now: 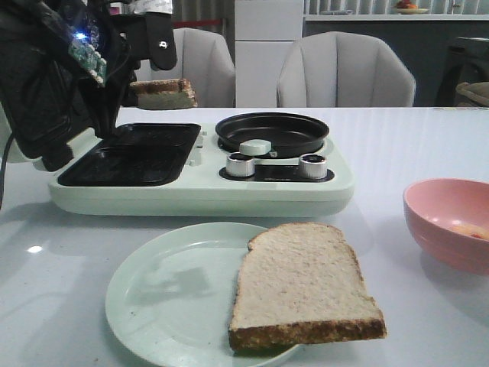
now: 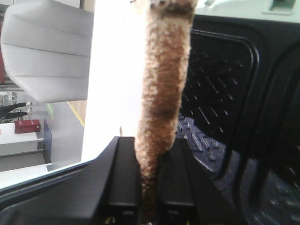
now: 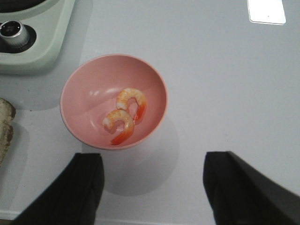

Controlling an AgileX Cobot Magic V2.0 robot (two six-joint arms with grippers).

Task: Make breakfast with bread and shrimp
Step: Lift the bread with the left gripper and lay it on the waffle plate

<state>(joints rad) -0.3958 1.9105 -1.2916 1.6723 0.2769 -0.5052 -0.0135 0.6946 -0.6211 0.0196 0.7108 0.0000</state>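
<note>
Brown-crusted bread slice (image 2: 164, 93) — clamped betw. left pincer (image 2: 151, 187) fingers

Tan bread slice (image 1: 299, 287) flat on plate, lower centre; second slice (image 1: 163, 93) held aloft, upper left; two curled orange shrimp (image 3: 125, 115) in pink bowl.

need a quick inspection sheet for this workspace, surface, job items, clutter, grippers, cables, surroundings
surface: white table, glossy, no spills seen
job's things: one bread slice on the pale green plate, overhanging its rim; second bread slice held above the black grill tray of the breakfast maker; two shrimp in the pink bowl; round pan holds no food
clutter: nothing seen
grippers: left gripper shut on the second slice; right gripper open above the table, near the bowl
cables: one black cable at the far left, beside the breakfast maker
surroundings: two grey chairs behind the table
</note>
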